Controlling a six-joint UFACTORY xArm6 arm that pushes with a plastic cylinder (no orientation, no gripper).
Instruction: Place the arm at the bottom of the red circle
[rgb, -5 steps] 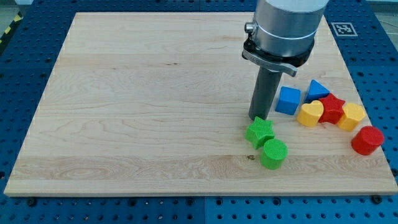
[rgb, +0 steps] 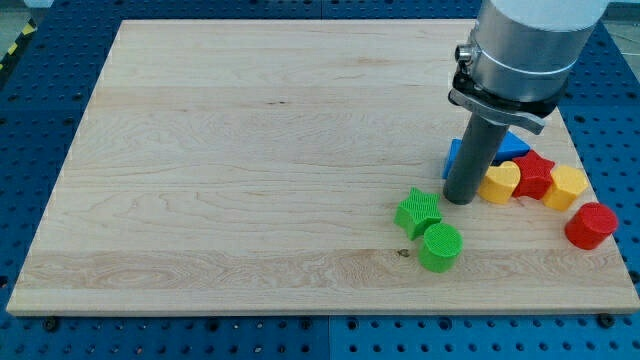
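The red circle (rgb: 590, 224) lies near the board's right edge, low in the view. My tip (rgb: 459, 200) rests on the board well to the left of it, just left of the yellow heart (rgb: 500, 184) and up-right of the green star (rgb: 418, 212). The rod hides most of the blue cube (rgb: 454, 160). The tip touches no block that I can make out.
A green circle (rgb: 440, 247) sits below the green star. A blue triangle (rgb: 514, 146), a red star (rgb: 535, 173) and a yellow hexagon (rgb: 566, 187) cluster above-left of the red circle. The wooden board (rgb: 220, 170) ends just right of the red circle.
My tip has moved to the view's right, from above the green star to beside the yellow heart. It now covers the blue cube. No block has moved.
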